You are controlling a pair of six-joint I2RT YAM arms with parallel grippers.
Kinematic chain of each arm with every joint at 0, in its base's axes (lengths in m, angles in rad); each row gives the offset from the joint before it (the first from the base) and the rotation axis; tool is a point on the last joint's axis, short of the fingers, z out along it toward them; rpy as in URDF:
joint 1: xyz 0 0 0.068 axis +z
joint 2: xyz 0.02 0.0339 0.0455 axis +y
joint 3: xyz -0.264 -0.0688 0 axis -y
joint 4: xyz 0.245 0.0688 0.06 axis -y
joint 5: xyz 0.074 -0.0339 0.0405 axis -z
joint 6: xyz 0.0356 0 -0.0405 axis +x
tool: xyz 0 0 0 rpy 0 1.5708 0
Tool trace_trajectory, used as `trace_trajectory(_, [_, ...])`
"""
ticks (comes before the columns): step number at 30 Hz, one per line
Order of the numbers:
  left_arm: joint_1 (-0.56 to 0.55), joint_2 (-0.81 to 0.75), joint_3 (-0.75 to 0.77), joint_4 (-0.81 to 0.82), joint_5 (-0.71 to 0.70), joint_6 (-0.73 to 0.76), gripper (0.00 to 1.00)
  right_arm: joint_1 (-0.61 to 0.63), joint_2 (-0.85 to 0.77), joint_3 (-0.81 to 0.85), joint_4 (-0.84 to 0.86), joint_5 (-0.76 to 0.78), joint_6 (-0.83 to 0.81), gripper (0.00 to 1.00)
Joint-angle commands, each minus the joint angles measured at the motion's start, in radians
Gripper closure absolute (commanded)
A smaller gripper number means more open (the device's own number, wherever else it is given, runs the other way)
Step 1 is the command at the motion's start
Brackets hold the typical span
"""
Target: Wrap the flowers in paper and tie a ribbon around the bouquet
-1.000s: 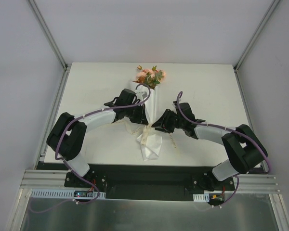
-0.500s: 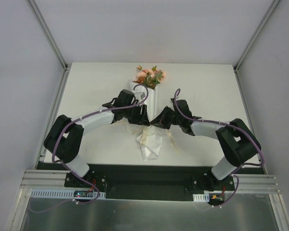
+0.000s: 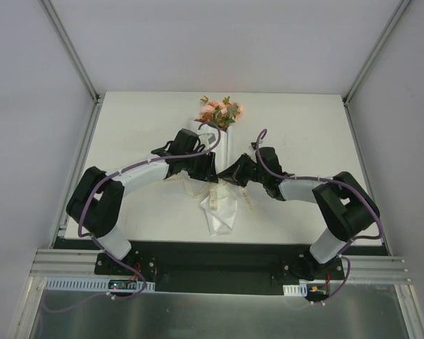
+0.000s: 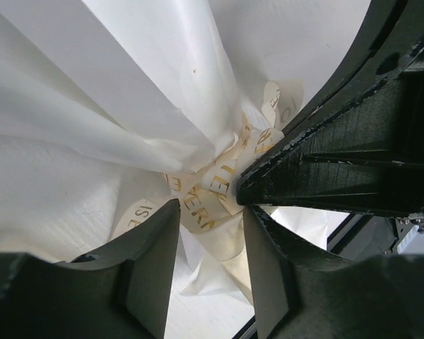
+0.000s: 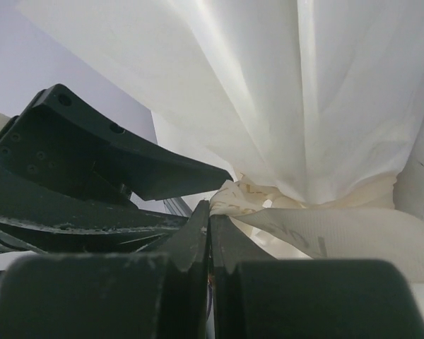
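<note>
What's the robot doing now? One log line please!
left gripper: open, straddling cream lettered flat ribbon | ribbon: bunched round waist of thin white paper wrap | right gripper: shut at ribbon, hold unclear

White paper [image 4: 127, 85]; cream ribbon [image 4: 201, 208], gold lettering; pink-orange flowers [image 3: 220, 111].

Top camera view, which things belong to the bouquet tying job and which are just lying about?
Job: white paper bouquet cone with pink and orange blooms; cream gold-lettered flat ribbon; left tool; right tool.
Just there: white tabletop; grey metal frame rail.

Bouquet [image 3: 220, 210] lying flat, flowers [image 3: 220, 111] far end, lettered cream ribbon [image 4: 201, 205] cinching paper [image 4: 127, 92] waist
</note>
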Motion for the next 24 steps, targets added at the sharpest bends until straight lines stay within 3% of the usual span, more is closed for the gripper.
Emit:
trace_trajectory(1, [-0.013,0.027,0.042,-0.012,-0.001,0.028,0.56,-0.001,0.008,-0.005,0.087,-0.031,0.024,1.0])
trace_trajectory(6, [-0.014,0.058,0.081,-0.009,-0.024,0.011,0.56,-0.001,0.017,-0.024,0.099,-0.04,0.033,1.0])
trace_trajectory(8, [-0.014,0.07,0.096,-0.011,-0.027,0.014,0.63,-0.001,0.014,-0.033,0.099,-0.041,0.032,1.0])
trace_trajectory(9, [-0.014,0.069,0.098,-0.011,-0.033,0.014,0.76,-0.001,0.012,-0.041,0.097,-0.041,0.026,1.0])
trace_trajectory(10, [-0.014,0.067,0.099,-0.008,-0.037,0.014,0.8,-0.001,0.006,-0.044,0.084,-0.043,0.019,0.99])
trace_trajectory(14, [-0.014,0.052,0.081,-0.006,-0.034,0.021,0.95,-0.001,-0.023,-0.051,0.001,-0.04,-0.042,0.81])
trace_trajectory(22, [-0.014,0.021,0.046,-0.001,-0.034,0.012,1.0,0.004,-0.083,-0.061,-0.122,-0.015,-0.132,0.77])
trace_trajectory(24, [-0.014,0.017,0.041,0.006,-0.023,0.008,1.0,0.002,-0.08,-0.051,-0.143,-0.011,-0.146,0.88])
